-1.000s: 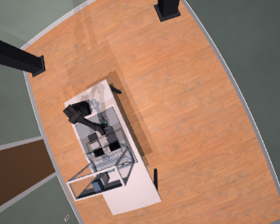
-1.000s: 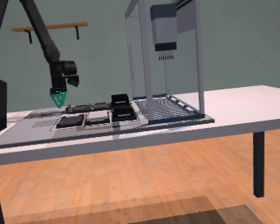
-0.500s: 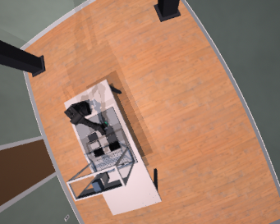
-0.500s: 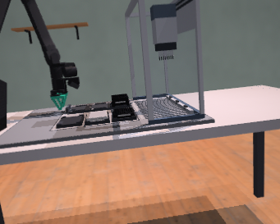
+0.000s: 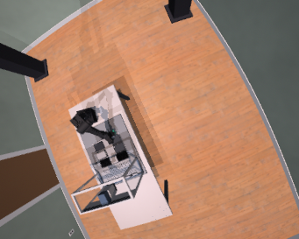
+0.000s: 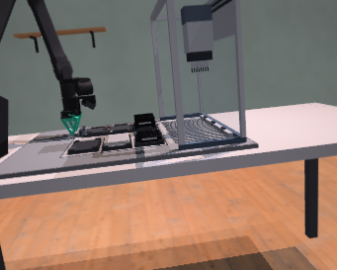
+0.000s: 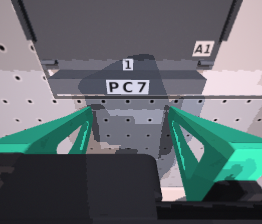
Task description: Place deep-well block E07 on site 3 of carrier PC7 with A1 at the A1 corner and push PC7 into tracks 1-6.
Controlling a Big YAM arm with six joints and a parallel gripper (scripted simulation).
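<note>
PC7, the flat dark-grey plate carrier point(image 7: 127, 30) with its white name label on the handle end, lies on the pale perforated apron point(image 7: 22, 107) directly ahead of the arm's green-fingered gripper point(image 7: 129, 130). The jaws stand wide apart with nothing between them, low over the apron just short of the handle lip. Lined up square on that label like this, it looks to me as though the arm means to straighten or nudge the carrier rather than lift anything yet. The small "1" above the label marks site 1 next to the handle, and the white "A1" tag point(image 7: 202, 48) marks the corner that well A1 must face — useful to have in sight before loading. Site 1 looks bare, as it should be. From the side of the table point(image 6: 294, 130), the black jointed arm point(image 6: 52, 50) reaches down at the near left end of the grey deck. Past the gripper sit the dark plates on their nests in a row point(image 6: 114, 139), the tallest of them a black block point(image 6: 144, 120) — quite possibly deep-well block E07, though I cannot read a label from here, so I judge it not yet moved. Farthest along stands the grey open-frame instrument point(image 6: 172, 55), its ribbed loading rails point(image 6: 196, 127) on the floor of the frame; no lit lamp is visible.
</note>
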